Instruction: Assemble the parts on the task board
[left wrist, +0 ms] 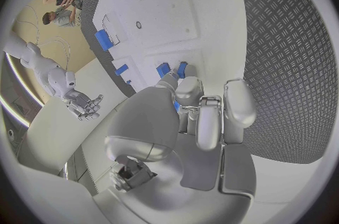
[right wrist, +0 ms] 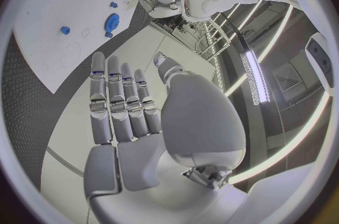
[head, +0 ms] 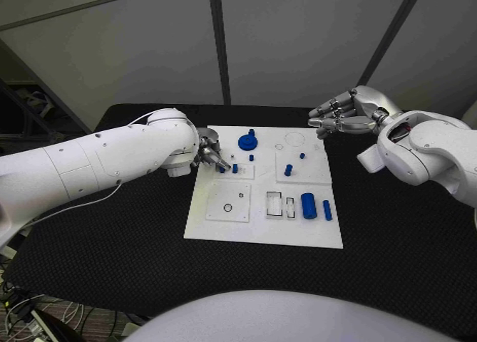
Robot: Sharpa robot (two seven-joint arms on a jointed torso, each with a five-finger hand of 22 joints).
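The white task board [head: 229, 224] lies in the middle of the black table. On it are a blue gear [head: 247, 142], several small blue pegs such as one at the far left [head: 235, 168], and a blue cylinder [head: 308, 205]. My left hand [head: 209, 155] hangs low over the board's far left part. Its curled fingers [left wrist: 187, 91] end right at two small blue pieces [left wrist: 164, 70]; whether they pinch one is unclear. My right hand [head: 341, 114] is raised beyond the board's far right corner, its fingers [right wrist: 120, 102] stretched out and holding nothing.
The board also has a round hole [head: 228, 208] and a rectangular slot [head: 274, 204] near its front. Black table surface [head: 105, 235] lies free on both sides of the board and in front of it.
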